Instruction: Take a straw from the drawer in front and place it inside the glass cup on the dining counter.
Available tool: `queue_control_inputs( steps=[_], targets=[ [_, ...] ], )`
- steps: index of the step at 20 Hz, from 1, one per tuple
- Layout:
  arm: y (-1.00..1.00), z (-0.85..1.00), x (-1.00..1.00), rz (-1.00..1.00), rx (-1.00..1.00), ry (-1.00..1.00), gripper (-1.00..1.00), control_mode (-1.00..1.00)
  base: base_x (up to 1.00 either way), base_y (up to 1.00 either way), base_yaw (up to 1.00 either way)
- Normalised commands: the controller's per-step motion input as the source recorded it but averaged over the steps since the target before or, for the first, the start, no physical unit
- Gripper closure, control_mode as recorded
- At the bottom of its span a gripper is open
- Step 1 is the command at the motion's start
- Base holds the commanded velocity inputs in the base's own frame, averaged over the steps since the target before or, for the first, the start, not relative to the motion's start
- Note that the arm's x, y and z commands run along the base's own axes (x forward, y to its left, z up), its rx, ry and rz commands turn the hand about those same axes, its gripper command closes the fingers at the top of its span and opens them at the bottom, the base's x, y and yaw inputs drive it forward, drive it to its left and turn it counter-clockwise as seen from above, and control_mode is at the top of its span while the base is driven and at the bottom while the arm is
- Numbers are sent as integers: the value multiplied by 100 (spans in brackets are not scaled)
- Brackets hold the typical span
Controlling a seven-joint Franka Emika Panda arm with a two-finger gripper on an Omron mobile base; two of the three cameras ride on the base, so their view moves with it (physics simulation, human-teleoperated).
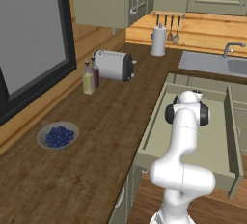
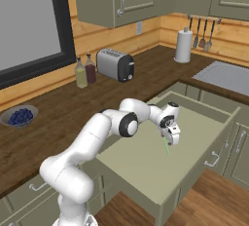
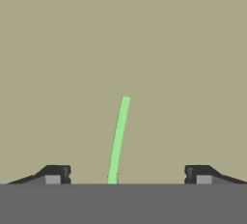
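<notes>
The drawer [image 2: 141, 167] stands pulled out of the sage-green cabinet, its pale floor [image 3: 120, 35] under my hand. A thin green straw [image 3: 119, 138] lies flat on that floor. My gripper [image 3: 128, 174] hangs low over it, pointing down, open, with the straw between the two wide-apart fingertips [image 3: 55, 174] and touching neither. From the right base, the gripper [image 2: 172, 137] sits just above the straw [image 2: 166, 147] near the drawer's middle. From the left base, my arm hides only the middle of the drawer [image 1: 150, 132]. The glass cup and the dining counter are out of view.
On the dark wood worktop [image 1: 72, 170] to the left stand a toaster [image 1: 114, 65], two bottles [image 1: 90, 77] and a bowl of blueberries [image 1: 58, 135]. A paper towel roll [image 1: 158, 40] and a sink [image 1: 226, 63] lie beyond the drawer. The drawer's low side walls flank my hand.
</notes>
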Motion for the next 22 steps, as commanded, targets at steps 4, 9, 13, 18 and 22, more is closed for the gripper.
queue_control_inputs(
  steps=[4,9,13,18,22],
  targets=[
    [0,-38,0,0,0,-7,100,-100,0,0,0],
    [0,-39,-3,0,0,-8,100,-100,0,0,0],
    [0,-35,-8,0,0,-8,100,-100,0,0,0],
    [0,-33,-12,-2,0,-4,100,-100,0,0,0],
    [0,-30,-14,-3,0,-3,100,-100,0,0,0]
  ],
)
